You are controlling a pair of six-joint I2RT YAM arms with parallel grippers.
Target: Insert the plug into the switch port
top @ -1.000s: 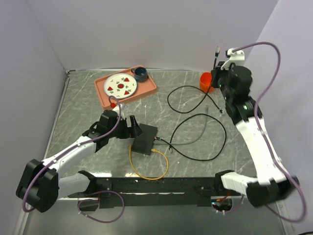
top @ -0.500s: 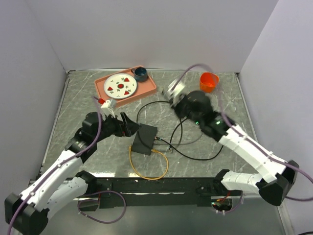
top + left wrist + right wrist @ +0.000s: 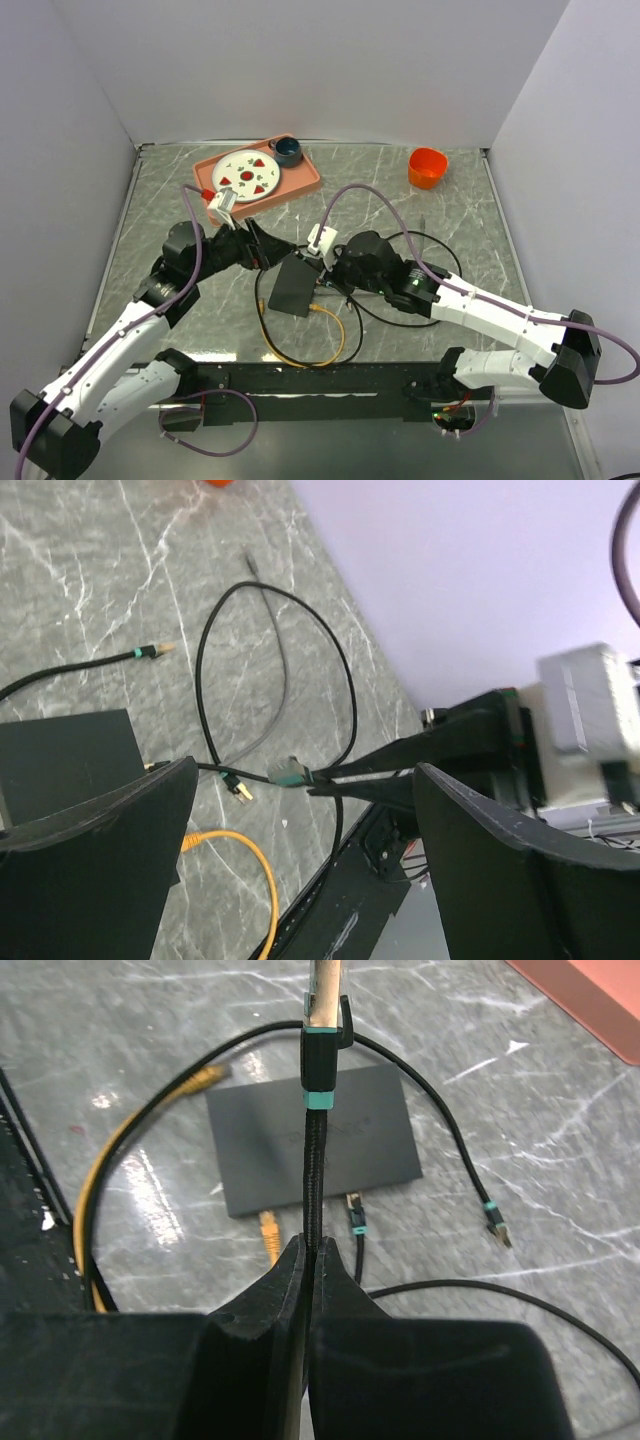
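Right claw [image 3: 308, 1255]: fingers clenched on a black cable [image 3: 312, 1160], pinched a little behind the plug [image 3: 322, 1020]. The plug has a teal band and a clear tip, and the tip is cut off by the top edge of the wrist view.

In the wrist view the plug overlaps the far edge of the switch [image 3: 370, 1135]. How high it sits above the switch cannot be judged from there. The left wrist view shows it in the air well above the switch, not touching.

The switch lies flat on the table [image 3: 160, 200], between the two claws. Its sockets cannot be made out in any view.

A yellow plug [image 3: 268, 1225] and a teal-banded plug [image 3: 357, 1215] sit at the switch's near edge. I cannot tell whether either is seated. A third plug [image 3: 497, 1222] lies loose to the right of the switch.

Left claw [image 3: 306, 767]: released, fingers wide apart, high above the table and holding nothing.

Beyond the switch are a tray [image 3: 305, 185] and, well apart, an orange cup [image 3: 427, 167].
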